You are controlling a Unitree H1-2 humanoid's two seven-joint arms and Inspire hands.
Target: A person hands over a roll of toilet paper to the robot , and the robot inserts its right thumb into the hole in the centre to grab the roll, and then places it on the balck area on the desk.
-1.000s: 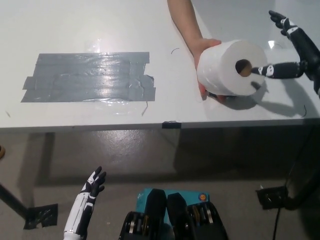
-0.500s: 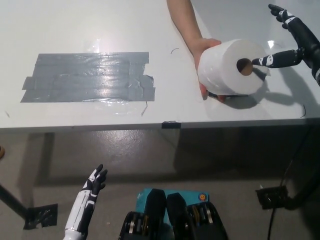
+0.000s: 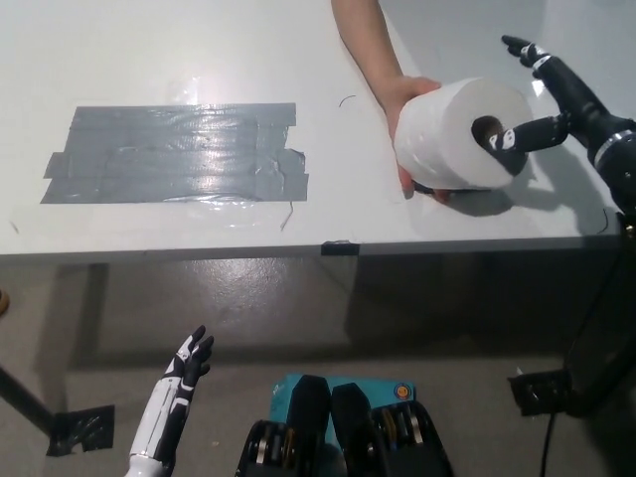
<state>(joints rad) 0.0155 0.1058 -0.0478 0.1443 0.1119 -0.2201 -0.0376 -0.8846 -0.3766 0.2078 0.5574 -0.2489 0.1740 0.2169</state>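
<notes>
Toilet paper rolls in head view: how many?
1. The toilet paper roll sits at the table's right, held by a person's hand, with the right hand at its centre hole. None elsewhere.

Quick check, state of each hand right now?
Left hand: open, holding nothing, low beside the desk.
Right hand: open, thumb tip at the toilet paper roll's hole, not gripping yet.

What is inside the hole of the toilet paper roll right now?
The tip of the right robot hand thumb sits at the hole of the roll. How deep it goes is hidden. A person's hand holds the roll from behind.
</notes>
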